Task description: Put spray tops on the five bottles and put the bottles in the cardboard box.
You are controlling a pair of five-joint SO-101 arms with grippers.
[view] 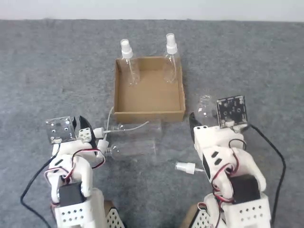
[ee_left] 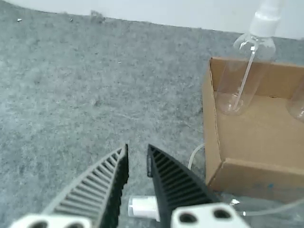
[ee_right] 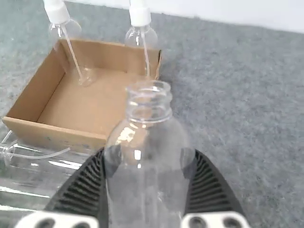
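The cardboard box [view: 149, 114] stands mid-table with two capped bottles [view: 129, 66] [view: 170, 61] upright at its far wall. My right gripper [view: 198, 118] [ee_right: 145, 159] is shut on an upright bottle without a top [view: 205, 107] [ee_right: 147, 137], just right of the box's near corner. My left gripper [view: 92, 132] [ee_left: 137, 154] sits left of the box front, slightly open with nothing between its fingers. A loose spray top [view: 99, 132] [ee_left: 144, 207] lies right under it, its tube trailing toward the box. Two uncapped bottles [view: 140, 129] [view: 133, 149] lie on the carpet.
Another loose spray top [view: 186, 167] lies on the carpet between the arms, close to the right arm's base. The grey carpet [view: 57, 71] stretches open to the left and right of the box.
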